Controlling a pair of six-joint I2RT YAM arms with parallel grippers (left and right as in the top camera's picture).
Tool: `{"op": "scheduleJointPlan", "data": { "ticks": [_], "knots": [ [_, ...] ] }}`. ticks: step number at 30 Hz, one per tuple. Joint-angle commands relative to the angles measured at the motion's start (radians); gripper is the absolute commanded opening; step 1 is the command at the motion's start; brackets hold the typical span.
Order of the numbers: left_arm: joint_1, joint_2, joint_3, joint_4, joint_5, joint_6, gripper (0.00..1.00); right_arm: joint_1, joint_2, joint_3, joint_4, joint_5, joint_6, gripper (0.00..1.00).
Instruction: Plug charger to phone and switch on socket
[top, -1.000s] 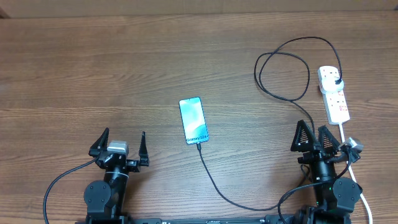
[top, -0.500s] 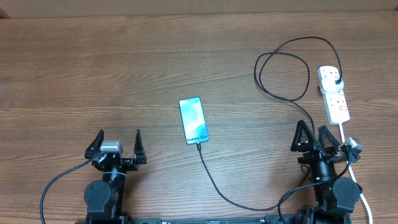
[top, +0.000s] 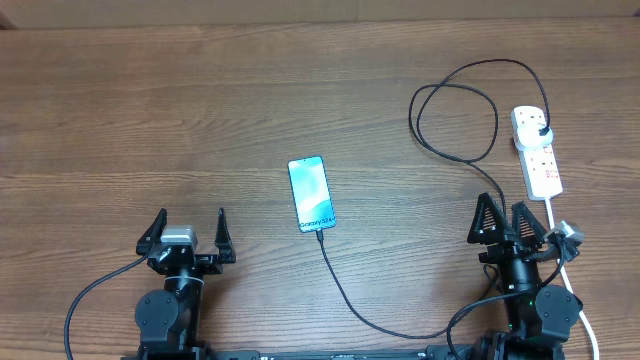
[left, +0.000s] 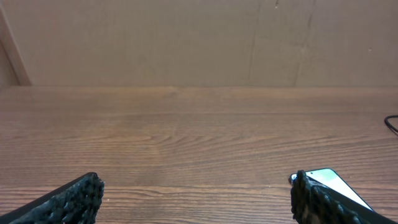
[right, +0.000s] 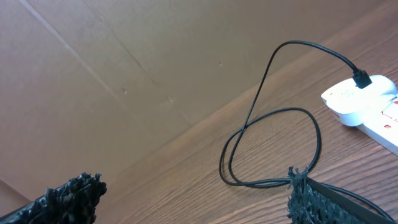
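Two grippers, mine, left gripper (top: 191, 222) and right gripper (top: 502, 208), both wide, empty; next, limp charger cable (top: 345, 295) reaching the slim, likely slippery phone (top: 311, 193) mid-table; farthest, rigid socket (top: 538, 160) at right, wanting, I judge, a light fingertip press, no grip.

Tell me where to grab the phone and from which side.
Probably grip the slim cyan-screened smartphone across its two long edges, mid-length, coming down from above. It lies flat, screen up, on the wooden table, and the thin black cable enters its near short end, so avoid that end.
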Motion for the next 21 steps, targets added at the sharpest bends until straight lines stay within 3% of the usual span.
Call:
{"op": "scheduleJointPlan", "data": {
  "ticks": [1, 15, 18, 21],
  "knots": [
    [0.008, -0.011, -0.013, 0.004, -0.013, -0.021, 1.0, 0.003, -0.002, -0.01, 0.005, -0.001, 0.002, 1.0],
    [0.008, -0.011, -0.013, 0.005, -0.014, -0.021, 0.99, 0.007, -0.009, -0.01, 0.004, 0.003, -0.022, 1.0],
    [0.008, -0.011, -0.013, 0.004, -0.013, -0.021, 1.0, 0.047, -0.009, -0.011, 0.004, -0.018, -0.149, 1.0],
    [0.008, -0.011, -0.013, 0.004, -0.014, -0.021, 1.0, 0.13, -0.009, -0.011, 0.003, -0.027, -0.423, 1.0]
  ]
}}
